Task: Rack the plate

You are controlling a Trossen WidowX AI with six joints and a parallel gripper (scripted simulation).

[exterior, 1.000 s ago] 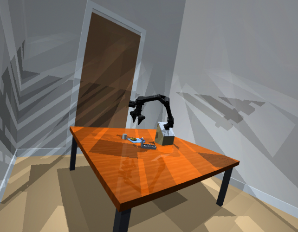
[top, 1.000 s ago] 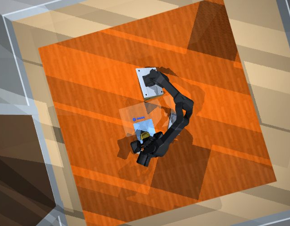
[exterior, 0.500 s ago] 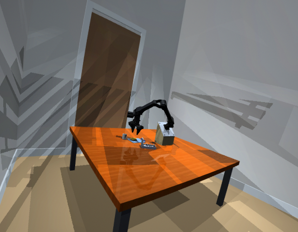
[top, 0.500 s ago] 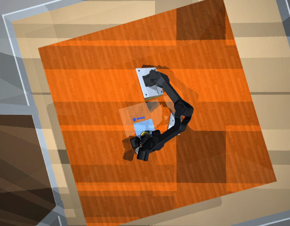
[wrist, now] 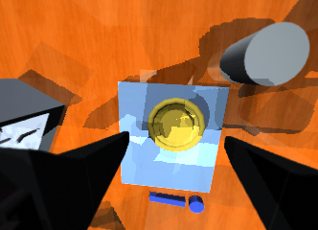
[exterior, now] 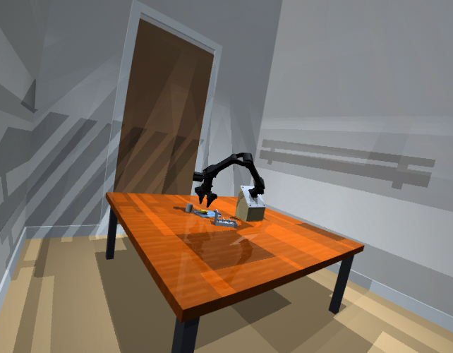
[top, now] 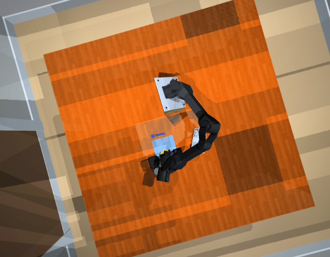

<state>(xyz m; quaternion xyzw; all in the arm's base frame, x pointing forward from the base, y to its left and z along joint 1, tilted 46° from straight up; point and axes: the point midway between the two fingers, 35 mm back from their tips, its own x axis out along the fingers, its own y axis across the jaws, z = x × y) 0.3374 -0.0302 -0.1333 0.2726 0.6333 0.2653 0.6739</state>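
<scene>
The plate (wrist: 176, 124) is small, round and yellow, and lies flat on a light blue mat. My gripper (wrist: 175, 138) is open and empty, and hangs above the plate with one finger on each side of it in the wrist view. From above, the gripper (top: 159, 163) covers most of the plate (top: 163, 151). The side view shows the gripper (exterior: 206, 198) clearly above the plate (exterior: 204, 210), not touching it. The grey dish rack (wrist: 24, 129) sits at the left edge of the wrist view; in the overhead view the rack (top: 195, 137) is partly hidden by the arm.
A grey cup (wrist: 265, 55) stands beside the mat's far corner. A blue utensil (wrist: 174, 201) lies just off the mat's near edge. The arm's base block (top: 170, 95) stands on the table behind the rack (exterior: 224, 221).
</scene>
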